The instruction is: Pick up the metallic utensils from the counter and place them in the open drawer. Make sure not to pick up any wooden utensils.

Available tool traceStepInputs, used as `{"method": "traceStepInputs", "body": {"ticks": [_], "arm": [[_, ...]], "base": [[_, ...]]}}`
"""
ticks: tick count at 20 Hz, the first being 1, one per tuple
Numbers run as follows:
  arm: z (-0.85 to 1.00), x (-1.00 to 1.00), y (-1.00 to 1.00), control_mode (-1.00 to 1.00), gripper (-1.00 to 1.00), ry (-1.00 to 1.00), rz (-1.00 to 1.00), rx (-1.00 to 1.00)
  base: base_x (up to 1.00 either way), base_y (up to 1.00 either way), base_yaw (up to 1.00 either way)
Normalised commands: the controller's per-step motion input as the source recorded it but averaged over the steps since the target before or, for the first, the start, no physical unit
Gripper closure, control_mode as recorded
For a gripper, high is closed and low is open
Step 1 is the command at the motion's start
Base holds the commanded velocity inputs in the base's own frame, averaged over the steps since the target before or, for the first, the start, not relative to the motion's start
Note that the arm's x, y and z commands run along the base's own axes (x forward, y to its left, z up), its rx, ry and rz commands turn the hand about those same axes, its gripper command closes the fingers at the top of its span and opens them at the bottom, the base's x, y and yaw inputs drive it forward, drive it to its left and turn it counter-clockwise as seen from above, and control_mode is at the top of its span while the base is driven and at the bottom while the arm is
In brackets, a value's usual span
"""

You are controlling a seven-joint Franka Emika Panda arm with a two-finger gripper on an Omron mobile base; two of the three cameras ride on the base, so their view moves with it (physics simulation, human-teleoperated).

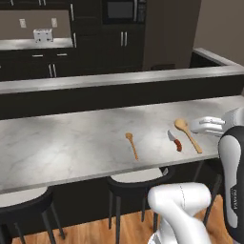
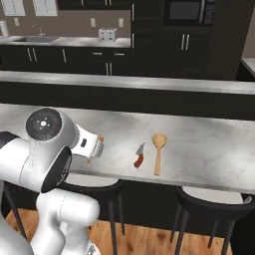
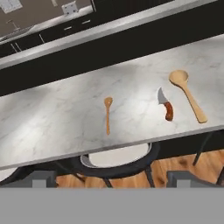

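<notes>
Stool lowest; above it, short-bladed knife on counter, light, slick: I'd pinch its red handle. Jaws spread wide.

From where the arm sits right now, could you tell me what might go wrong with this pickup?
1. The knife lies close beside the large wooden spoon; the open claw could catch the spoon too.
2. The small wooden spoon sits nearest the claw's line, inviting a wrong pick.
3. All three lie near the counter edge above a stool; a nudge might drop one.
</notes>
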Motion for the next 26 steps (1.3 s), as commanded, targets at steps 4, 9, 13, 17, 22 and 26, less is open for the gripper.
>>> {"method": "traceStepInputs", "body": {"ticks": [4, 9, 13, 17, 22, 26], "arm": [[0.0, 0.0, 0.0, 1.0, -1.0, 0.0, 0.0, 0.0], [0.0, 0.0, 0.0, 1.0, -1.0, 0.0, 0.0, 0.0], [0.0, 0.0, 0.0, 1.0, -1.0, 0.0, 0.0, 0.0], [-0.28, 0.61, -0.14, -1.0, -1.0, 0.25, 0.06, 0.0], [-0.44, 0.62, 0.0, -1.0, -1.0, 0.4, 0.0, -0.01], [-0.6, 0.43, -0.02, -1.0, -1.0, 0.32, 0.0, -0.04]], "base": [[0.69, -0.27, 0.02], [0.35, -0.71, 0.18], [0.31, -0.44, 0.18], [0.0, 0.0, 0.0], [0.0, 0.0, 0.0], [0.0, 0.0, 0.0]]}}
